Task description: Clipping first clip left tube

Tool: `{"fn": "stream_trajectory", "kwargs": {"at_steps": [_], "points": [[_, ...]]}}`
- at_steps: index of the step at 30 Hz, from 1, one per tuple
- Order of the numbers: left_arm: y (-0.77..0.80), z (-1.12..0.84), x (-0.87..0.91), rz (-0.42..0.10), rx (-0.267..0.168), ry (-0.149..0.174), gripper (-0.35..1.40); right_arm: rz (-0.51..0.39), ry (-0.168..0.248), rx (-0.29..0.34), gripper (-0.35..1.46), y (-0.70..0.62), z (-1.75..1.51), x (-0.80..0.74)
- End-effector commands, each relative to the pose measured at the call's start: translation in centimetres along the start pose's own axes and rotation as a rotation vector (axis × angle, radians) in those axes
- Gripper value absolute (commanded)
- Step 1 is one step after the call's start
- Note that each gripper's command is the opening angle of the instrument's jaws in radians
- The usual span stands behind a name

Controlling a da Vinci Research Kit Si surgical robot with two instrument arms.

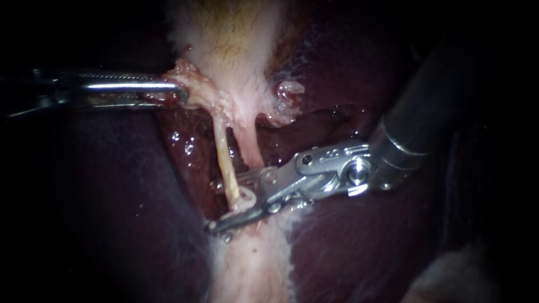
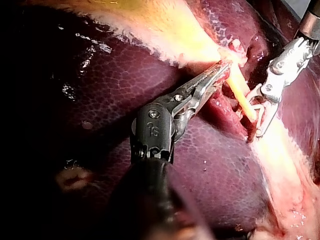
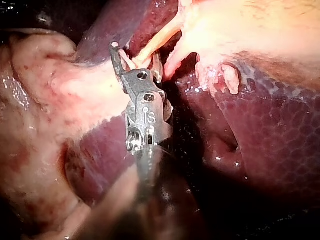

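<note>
The dark maroon, glossy liver (image 1: 359, 247) fills the field, and the pale, yellow-tinged gallbladder (image 1: 230, 39) narrows down over it to a ragged pink neck. My left instrument (image 1: 171, 94), a slim steel shaft with toothed jaws, is clamped on the edge of that neck and draws it sideways. My right instrument (image 1: 214, 206), steel with a hinged wrist and two long thin jaws, comes in low from the other side. Two strands drop from the neck: the pinkish, thicker right tube (image 1: 250, 146) and, just beside it, the thin, straw-yellow left tube (image 1: 224, 157). The left tube is taut, its long axis running from the neck to the pale band below. The right instrument's jaws stand apart, one on either side of the tube's lower end and crossing it almost squarely, tips past it. I judge closing calls only for the tube to sit deep between them, clear of the right tube.
</note>
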Motion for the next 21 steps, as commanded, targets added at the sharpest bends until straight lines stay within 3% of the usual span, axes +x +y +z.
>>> {"fn": "stream_trajectory", "kwargs": {"at_steps": [1, 9, 12, 17, 21], "points": [[0.0, 0.0, 0.0, 0.0, 0.0, 0.0, -0.35, 0.0, 0.001, 0.001, 0.5, -0.01, 0.0, 0.0], [-0.01, 0.0, -0.01, 0.0, -0.001, 0.0, -0.35, -0.006, 0.014, 0.012, 0.5, -0.13, -0.01, 0.02], [-0.02, -0.01, -0.01, 0.0, -0.001, 0.0, -0.35, -0.01, 0.028, 0.031, 0.5, -0.26, 0.0, 0.05], [-0.02, -0.01, -0.01, 0.0, -0.002, 0.0, -0.35, -0.036, 0.035, 0.143, 0.49, -0.55, 0.04, 0.15], [-0.04, -0.01, -0.01, 0.0, -0.002, -0.001, -0.35, -0.066, 0.042, 0.193, 0.48, -0.75, 0.1, 0.24]]}}
